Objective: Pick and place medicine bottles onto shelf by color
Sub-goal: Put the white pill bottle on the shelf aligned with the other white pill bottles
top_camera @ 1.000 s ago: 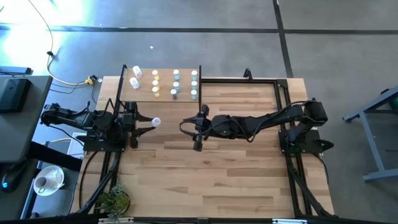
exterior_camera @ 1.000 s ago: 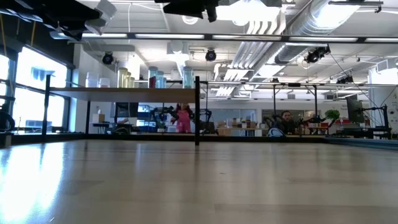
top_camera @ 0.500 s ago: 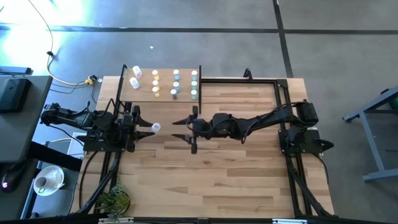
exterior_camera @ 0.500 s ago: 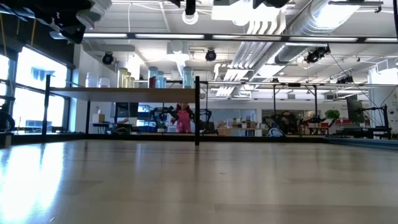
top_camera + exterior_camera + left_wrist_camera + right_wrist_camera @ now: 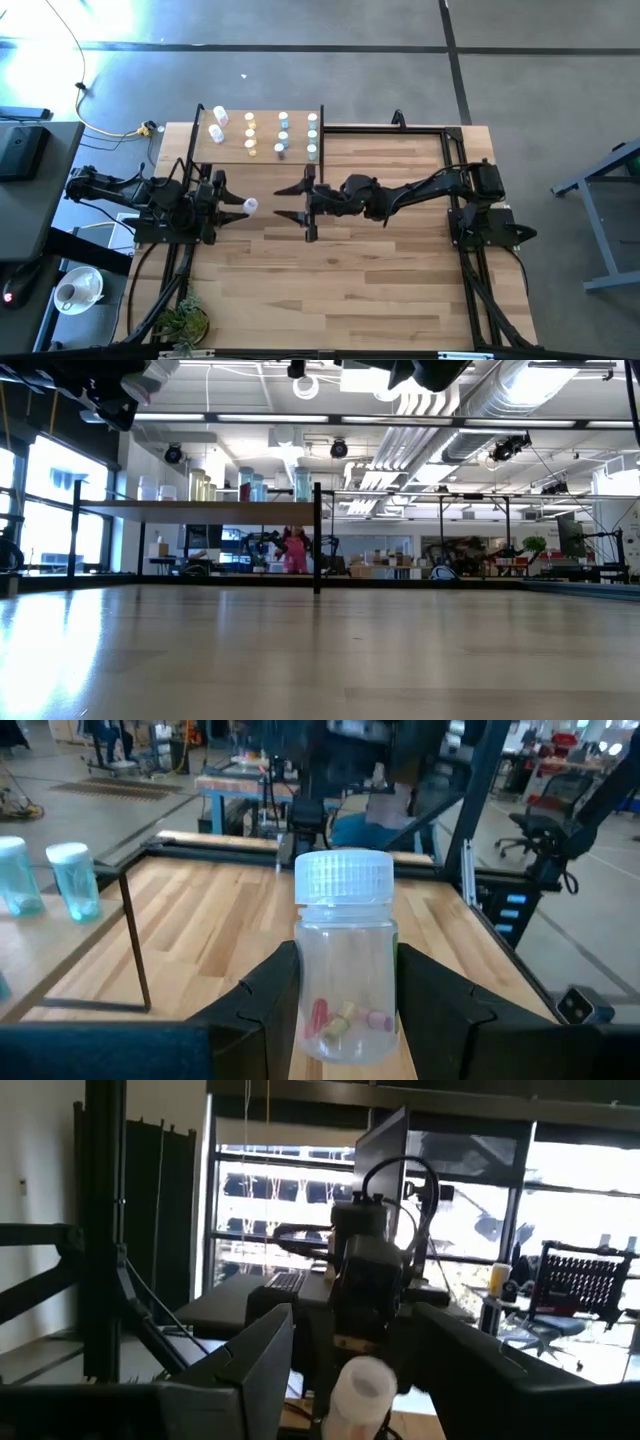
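Right now your left gripper [image 5: 345, 1010] pinches one clear white-capped bottle [image 5: 345, 960] above the table's left half, long axis across the fingers, cap pointing up. The right gripper [image 5: 296, 200] faces it just beside, fingers spread and empty. On the shelf [image 5: 230, 152] you can count about eleven bottles standing upright: two white, three yellowish, six bluish or greenish.

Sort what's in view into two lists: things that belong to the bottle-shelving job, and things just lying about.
Job:
- clear bottle held in left gripper
- shelf with bottles on it
- right gripper, fingers open, facing the held bottle

Lying about:
- potted plant
- cup off the table
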`<state>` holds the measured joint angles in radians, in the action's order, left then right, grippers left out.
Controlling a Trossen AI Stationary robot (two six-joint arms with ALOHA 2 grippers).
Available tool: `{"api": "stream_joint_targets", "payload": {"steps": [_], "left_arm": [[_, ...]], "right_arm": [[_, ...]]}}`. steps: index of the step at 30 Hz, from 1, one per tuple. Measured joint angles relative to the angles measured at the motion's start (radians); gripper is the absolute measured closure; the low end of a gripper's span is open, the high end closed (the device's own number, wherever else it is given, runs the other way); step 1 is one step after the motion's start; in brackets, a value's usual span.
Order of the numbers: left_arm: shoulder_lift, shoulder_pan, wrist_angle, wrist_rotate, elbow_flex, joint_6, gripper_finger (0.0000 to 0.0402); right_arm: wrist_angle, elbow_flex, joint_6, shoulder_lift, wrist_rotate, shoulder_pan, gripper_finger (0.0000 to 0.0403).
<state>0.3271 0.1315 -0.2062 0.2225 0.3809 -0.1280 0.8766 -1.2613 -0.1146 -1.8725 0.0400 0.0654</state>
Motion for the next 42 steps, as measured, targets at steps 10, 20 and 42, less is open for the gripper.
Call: {"api": "stream_joint_targets", "payload": {"steps": [10, 20, 42], "left_arm": [[0.067, 0.000, 0.212, 0.006, 0.000, 0.069, 0.0268], [0.289, 0.000, 0.465, -0.006, 0.000, 0.109, 0.0268], [0.555, -0.001, 0.872, 0.029, 0.000, 0.139, 0.0268]], "right_arm": [[-0.021, 0.000, 0.066, -0.043, 0.003, 0.000, 0.0206], [-0.021, 0.000, 0.101, -0.054, 0.003, 0.000, 0.0206], [-0.089, 0.000, 0.116, -0.053, 0.002, 0.005, 0.0206]]}}
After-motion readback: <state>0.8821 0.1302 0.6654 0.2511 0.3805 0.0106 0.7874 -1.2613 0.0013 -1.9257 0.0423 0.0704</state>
